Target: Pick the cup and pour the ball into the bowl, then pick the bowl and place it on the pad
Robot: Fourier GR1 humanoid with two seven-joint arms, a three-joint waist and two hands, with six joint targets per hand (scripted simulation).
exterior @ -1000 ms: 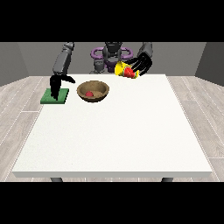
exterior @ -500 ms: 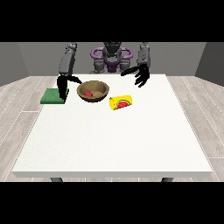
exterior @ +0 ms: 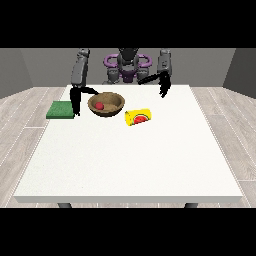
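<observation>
A wooden bowl (exterior: pixel 106 104) stands on the table's far left part with a red ball (exterior: pixel 99 106) inside it. A yellow cup (exterior: pixel 138 117) with a red mark lies on its side just right of the bowl, nobody holding it. The green pad (exterior: pixel 60 109) lies flat at the table's left edge. The hand at the view's left (exterior: pixel 76 102) hangs between pad and bowl, its thumb reaching toward the bowl's rim, fingers pointing down. The hand at the view's right (exterior: pixel 163 88) hovers above the far table, fingers relaxed and holding nothing.
The white table (exterior: pixel 130 160) stretches wide toward the camera. The robot's torso (exterior: pixel 127 67) stands behind the far edge.
The cup has left the hand at the view's right and now lies on the table beside the bowl. That hand has drawn back; the other has moved toward the bowl.
</observation>
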